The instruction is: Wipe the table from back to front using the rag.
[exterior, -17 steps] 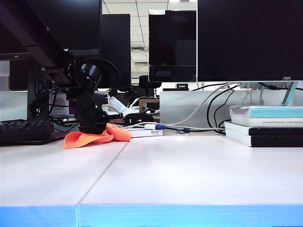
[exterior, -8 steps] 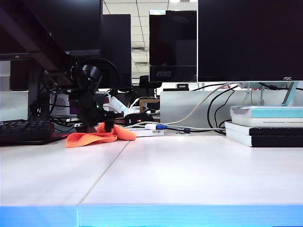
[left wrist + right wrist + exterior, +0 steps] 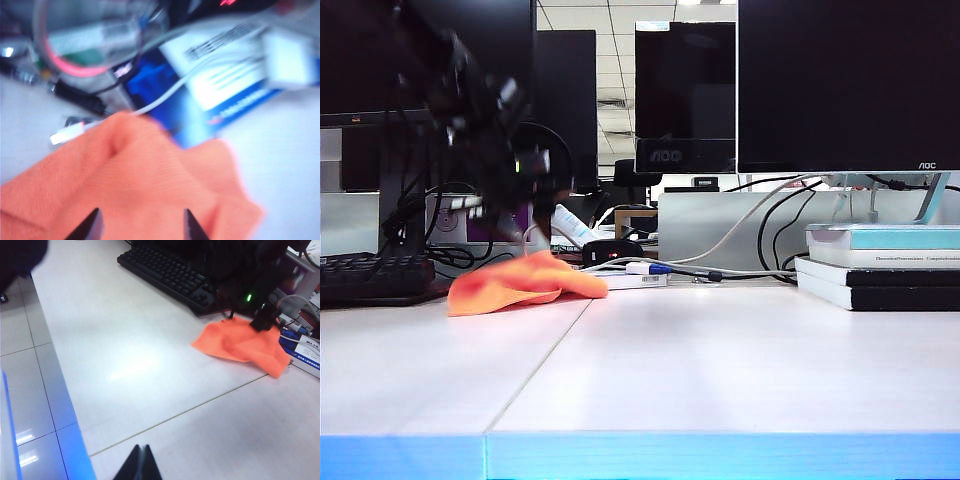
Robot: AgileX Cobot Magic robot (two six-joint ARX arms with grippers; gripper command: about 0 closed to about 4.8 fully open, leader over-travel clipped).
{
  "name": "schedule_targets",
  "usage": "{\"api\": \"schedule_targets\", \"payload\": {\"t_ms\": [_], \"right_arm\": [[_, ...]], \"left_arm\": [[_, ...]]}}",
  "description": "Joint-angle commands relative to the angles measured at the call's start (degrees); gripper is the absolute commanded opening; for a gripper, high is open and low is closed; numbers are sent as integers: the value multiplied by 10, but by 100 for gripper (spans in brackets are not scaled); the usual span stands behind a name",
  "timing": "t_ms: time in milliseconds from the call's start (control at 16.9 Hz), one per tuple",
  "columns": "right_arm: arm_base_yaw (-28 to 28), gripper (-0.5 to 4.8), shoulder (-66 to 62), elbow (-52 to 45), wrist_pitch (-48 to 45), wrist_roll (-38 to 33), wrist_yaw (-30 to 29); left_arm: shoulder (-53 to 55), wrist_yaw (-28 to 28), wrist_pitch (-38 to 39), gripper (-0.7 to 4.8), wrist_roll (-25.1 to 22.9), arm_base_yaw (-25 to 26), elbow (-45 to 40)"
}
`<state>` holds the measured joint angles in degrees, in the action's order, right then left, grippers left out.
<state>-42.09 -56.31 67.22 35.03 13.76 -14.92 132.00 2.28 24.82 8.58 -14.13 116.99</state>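
Fingers (image 3: pixel 94 227) of the left gripper (image 3: pixel 140 227) stand apart, open, with nothing between them; the two dark tips hang over the rag (image 3: pixel 135 185) without touching it. In the exterior view the left gripper (image 3: pixel 525 195) is blurred and sits above the rag (image 3: pixel 525 282), clear of the cloth. The rag lies crumpled on the tabletop (image 3: pixel 720 360) at its back left, just left of the thin dark seam, near a black keyboard (image 3: pixel 370 275) and beside a white-and-blue box (image 3: pixel 225 85) and loose cables (image 3: pixel 740 235).

Fingers of the right gripper (image 3: pixel 140 463) are closed together, tips meeting, gripping nothing. The right gripper hovers above bare tabletop (image 3: pixel 125 365) near the light-blue front edge band (image 3: pixel 80 455), well apart from the rag (image 3: pixel 240 342).

Behind the rag stand dark monitors (image 3: pixel 845 85). A stack of books (image 3: pixel 880 265) rests on the tabletop at the back right.
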Motion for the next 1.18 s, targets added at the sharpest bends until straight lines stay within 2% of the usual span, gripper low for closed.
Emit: {"api": "schedule_targets", "payload": {"t_ms": [59,355,414,533,592,947,1184], "right_arm": [[-1,-1,1,2,-6,-3,1],[-1,-1,1,2,-33,-3,18],[-1,-1,1,2,-44,-3,30],[-1,-1,1,2,-60,-3,35],[-1,-1,2,2,-66,-3,35],[-1,-1,3,3,-87,-3,35],[-1,-1,3,3,-88,-2,36]], "left_arm": [[-30,14,37,213,0,0,2],[-85,37,75,203,0,0,2],[-105,55,81,125,-1,0,2],[-130,70,97,14,-1,-1,2],[-138,70,108,3,-1,-1,2],[-172,111,215,-3,-7,-2,1],[-193,120,275,-3,-52,-10,1]]}}
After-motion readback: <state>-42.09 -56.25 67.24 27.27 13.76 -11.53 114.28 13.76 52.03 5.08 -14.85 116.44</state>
